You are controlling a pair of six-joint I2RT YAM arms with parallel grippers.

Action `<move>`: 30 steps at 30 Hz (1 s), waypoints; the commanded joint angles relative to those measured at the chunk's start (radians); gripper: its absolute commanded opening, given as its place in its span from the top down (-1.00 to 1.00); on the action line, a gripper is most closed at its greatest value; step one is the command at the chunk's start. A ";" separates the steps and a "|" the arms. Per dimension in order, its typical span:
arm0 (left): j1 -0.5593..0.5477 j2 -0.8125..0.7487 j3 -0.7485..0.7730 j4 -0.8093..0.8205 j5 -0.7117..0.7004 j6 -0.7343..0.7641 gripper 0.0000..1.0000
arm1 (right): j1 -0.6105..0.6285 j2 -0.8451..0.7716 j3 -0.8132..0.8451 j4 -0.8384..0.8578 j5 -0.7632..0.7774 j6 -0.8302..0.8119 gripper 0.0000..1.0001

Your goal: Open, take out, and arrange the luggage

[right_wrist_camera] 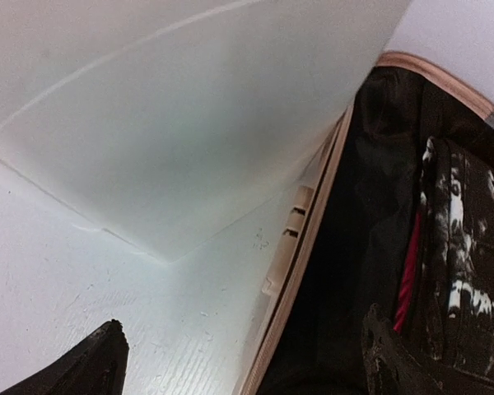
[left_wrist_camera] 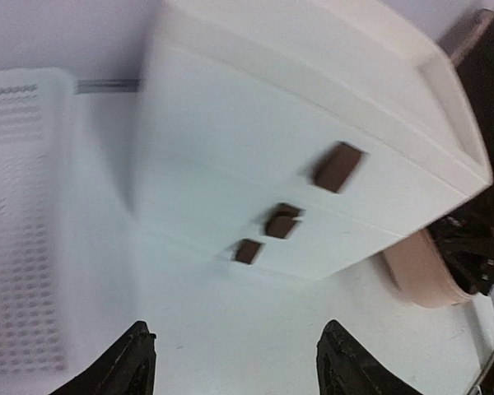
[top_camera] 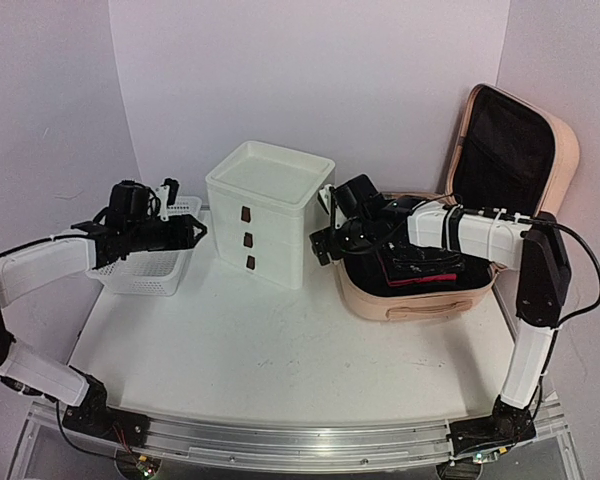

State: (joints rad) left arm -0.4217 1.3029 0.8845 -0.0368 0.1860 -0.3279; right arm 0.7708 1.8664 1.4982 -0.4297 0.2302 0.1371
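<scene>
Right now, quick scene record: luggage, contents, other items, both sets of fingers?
luggage: on the right, open, lid upright
contents: dark clothes with red trim in the base
drawer box: centre, three drawers shut
mesh basket: on the left
left fingers: open, empty, by the mesh basket, facing the drawer box
right fingers: open, empty, over the luggage's left rim

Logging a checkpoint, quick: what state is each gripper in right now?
Left gripper: open, holding nothing.
Right gripper: open, holding nothing, over the rim of the luggage.
</scene>
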 commanded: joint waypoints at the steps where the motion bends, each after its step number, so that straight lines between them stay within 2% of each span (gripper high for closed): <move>1: 0.146 0.087 0.165 -0.422 -0.107 0.094 -0.32 | 0.009 0.026 0.075 0.062 -0.014 -0.096 -0.97; 9: 0.153 0.380 0.433 -0.554 -0.123 0.209 -0.31 | 0.004 0.043 0.058 0.097 -0.007 -0.097 -0.97; 11: 0.153 0.452 0.474 -0.567 -0.151 0.213 -0.21 | 0.002 0.041 0.052 0.103 -0.023 -0.097 -0.96; 14: 0.151 0.549 0.532 -0.589 -0.210 0.209 0.04 | 0.001 0.043 0.049 0.115 -0.040 -0.098 -0.93; 16: 0.150 0.586 0.547 -0.597 -0.258 0.198 0.09 | 0.001 0.047 0.047 0.125 -0.043 -0.105 -0.91; 20: 0.141 0.583 0.522 -0.592 -0.307 0.184 0.30 | 0.001 0.063 0.052 0.152 -0.084 -0.128 -0.86; 26: 0.135 0.534 0.468 -0.588 -0.261 0.157 0.61 | 0.001 0.146 0.099 0.236 -0.172 -0.169 -0.85; 30: 0.128 0.467 0.394 -0.584 -0.243 0.106 0.74 | 0.001 0.227 0.171 0.279 -0.214 -0.161 -0.85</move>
State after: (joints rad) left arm -0.2829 1.8683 1.3346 -0.6151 -0.1081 -0.1543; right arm 0.7734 2.0193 1.5883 -0.2363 0.0830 -0.0059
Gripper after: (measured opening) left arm 0.154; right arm 0.924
